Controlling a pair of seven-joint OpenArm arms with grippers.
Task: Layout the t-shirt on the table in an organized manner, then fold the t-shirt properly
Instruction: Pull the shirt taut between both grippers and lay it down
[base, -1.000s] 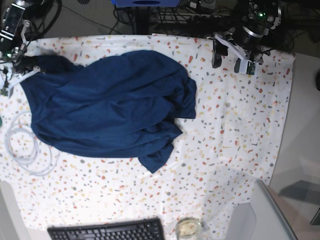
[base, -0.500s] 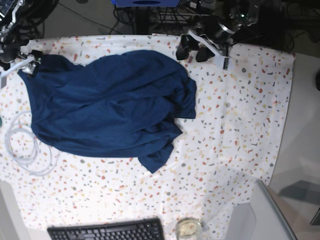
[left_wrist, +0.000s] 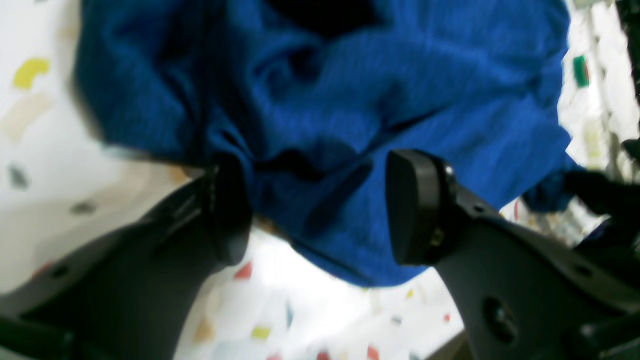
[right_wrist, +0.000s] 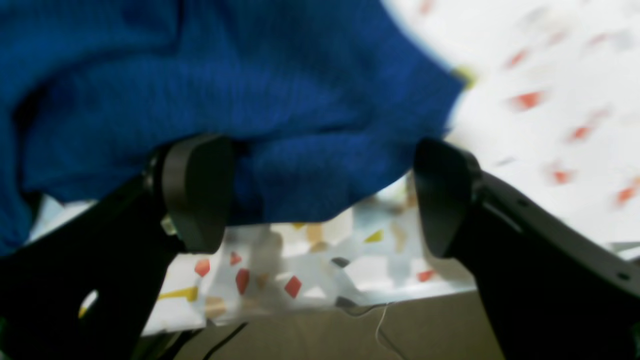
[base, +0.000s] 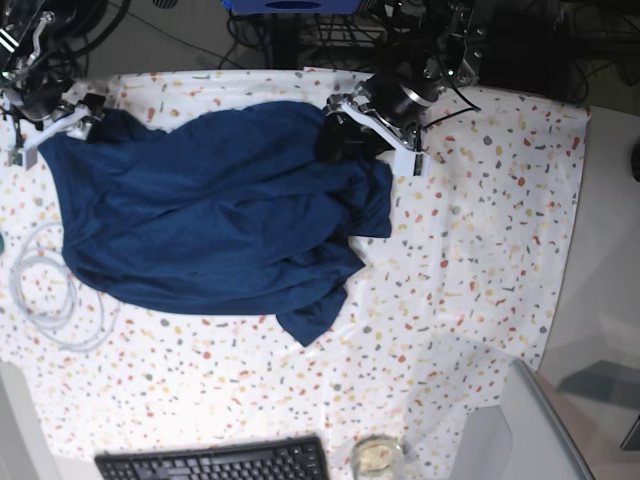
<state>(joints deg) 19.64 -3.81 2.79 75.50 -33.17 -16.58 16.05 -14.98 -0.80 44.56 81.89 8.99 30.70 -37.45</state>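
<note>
The dark navy t-shirt (base: 210, 220) lies crumpled on the speckled white table (base: 480, 230). My left gripper (base: 348, 145) is open at the shirt's far right edge. In the left wrist view (left_wrist: 320, 215) its jaws straddle a bunched fold of the t-shirt (left_wrist: 350, 100). My right gripper (base: 88, 118) is open at the shirt's far left corner. In the right wrist view (right_wrist: 320, 195) the t-shirt's (right_wrist: 225, 75) edge hangs between the jaws, against the left pad (right_wrist: 195, 190). Neither gripper is closed on the fabric.
A coiled white cable (base: 50, 290) lies on the table left of the shirt. A black keyboard (base: 215, 462) and a glass (base: 377, 455) sit at the near edge. A grey object (base: 530, 430) stands at the near right corner. The table's edge (right_wrist: 400, 300) is just beyond the right gripper.
My left arm has swung from the far right corner across to the shirt's far right edge. My right gripper has shifted slightly along the shirt's far left corner.
</note>
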